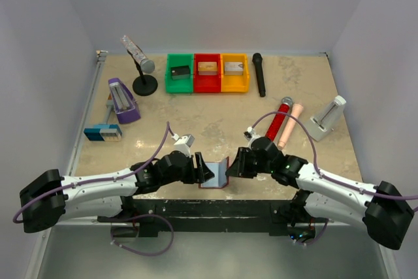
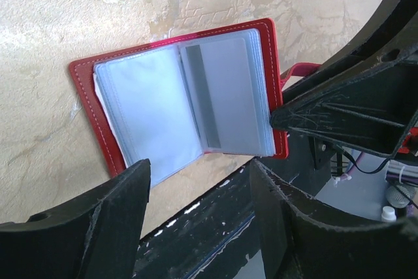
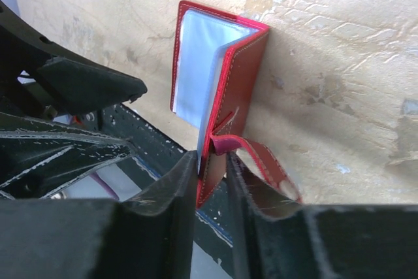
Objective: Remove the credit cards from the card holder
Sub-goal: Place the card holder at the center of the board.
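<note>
I see the card holder (image 1: 214, 173) lying open at the middle of the tabletop's (image 1: 215, 112) near edge, between both grippers. My right gripper (image 3: 210, 168) pinches its right cover, which is raised off the surface, with the red tab strap (image 3: 261, 161) beside the fingers. My left gripper (image 2: 196, 184) stands with jaws spread by the left pages. A silver-grey card (image 2: 219, 89) shows through a clear pocket.

Card holder (image 2: 189, 96): glossy red leather outside, clear plastic inside; table (image 2: 78, 17): matt stone.
</note>
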Available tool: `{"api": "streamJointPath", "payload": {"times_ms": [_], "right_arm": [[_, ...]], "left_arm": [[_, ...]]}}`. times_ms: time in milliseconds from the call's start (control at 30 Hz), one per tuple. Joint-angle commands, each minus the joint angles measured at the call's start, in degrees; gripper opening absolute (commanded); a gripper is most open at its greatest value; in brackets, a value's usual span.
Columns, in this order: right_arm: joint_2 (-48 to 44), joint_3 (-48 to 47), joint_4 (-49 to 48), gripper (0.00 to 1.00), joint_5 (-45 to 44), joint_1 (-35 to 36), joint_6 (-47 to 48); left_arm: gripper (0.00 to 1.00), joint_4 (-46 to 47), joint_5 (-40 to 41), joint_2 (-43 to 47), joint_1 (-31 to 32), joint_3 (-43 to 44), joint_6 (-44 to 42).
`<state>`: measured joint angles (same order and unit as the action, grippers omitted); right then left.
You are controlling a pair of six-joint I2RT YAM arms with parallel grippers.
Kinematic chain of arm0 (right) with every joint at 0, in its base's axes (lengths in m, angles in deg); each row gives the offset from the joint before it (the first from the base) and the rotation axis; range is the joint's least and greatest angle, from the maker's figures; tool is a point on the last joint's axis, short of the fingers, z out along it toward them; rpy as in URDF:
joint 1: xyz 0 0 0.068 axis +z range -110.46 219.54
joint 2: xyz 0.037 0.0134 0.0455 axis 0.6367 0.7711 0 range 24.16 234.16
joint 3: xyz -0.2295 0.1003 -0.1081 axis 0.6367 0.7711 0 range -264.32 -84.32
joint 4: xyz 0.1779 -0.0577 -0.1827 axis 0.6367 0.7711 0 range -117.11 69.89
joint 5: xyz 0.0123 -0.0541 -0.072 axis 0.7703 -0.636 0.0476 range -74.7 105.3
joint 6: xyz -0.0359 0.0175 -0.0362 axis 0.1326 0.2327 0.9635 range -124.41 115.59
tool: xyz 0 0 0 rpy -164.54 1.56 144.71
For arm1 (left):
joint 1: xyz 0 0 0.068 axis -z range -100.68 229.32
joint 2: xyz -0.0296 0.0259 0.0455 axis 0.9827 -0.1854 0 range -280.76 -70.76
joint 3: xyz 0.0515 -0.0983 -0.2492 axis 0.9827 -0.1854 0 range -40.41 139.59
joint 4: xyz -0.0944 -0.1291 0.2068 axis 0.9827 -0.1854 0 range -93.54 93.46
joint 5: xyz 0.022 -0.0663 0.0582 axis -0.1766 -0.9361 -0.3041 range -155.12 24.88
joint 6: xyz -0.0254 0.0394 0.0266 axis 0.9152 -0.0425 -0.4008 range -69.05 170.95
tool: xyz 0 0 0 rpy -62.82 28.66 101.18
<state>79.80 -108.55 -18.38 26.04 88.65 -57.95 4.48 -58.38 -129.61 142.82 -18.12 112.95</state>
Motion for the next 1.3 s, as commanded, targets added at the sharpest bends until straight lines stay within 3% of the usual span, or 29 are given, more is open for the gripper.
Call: {"api": "streamJointPath", "payload": {"times_ms": [0, 400, 1000, 1267], "right_arm": [[-1.76, 0.32, 0.05, 0.22, -2.92, -0.15, -1.31], [-1.58, -0.73, 0.93, 0.0, -2.39, -0.15, -0.87], [-3.34, -2.05, 2.78, 0.0, -0.81, -0.06, -1.66], [-3.87, -2.14, 3.05, 0.0, -0.64, -0.06, -1.39]], "left_arm": [[0.66, 1.09, 1.08, 1.02, -0.05, 0.74, 0.49], [0.66, 0.92, -0.32, -1.61, -0.05, 4.69, -2.23], [0.68, -4.27, -6.48, -14.27, 0.04, 13.75, -4.87], [0.68, -5.67, -6.39, -15.77, 0.13, 15.25, -4.96]]}}
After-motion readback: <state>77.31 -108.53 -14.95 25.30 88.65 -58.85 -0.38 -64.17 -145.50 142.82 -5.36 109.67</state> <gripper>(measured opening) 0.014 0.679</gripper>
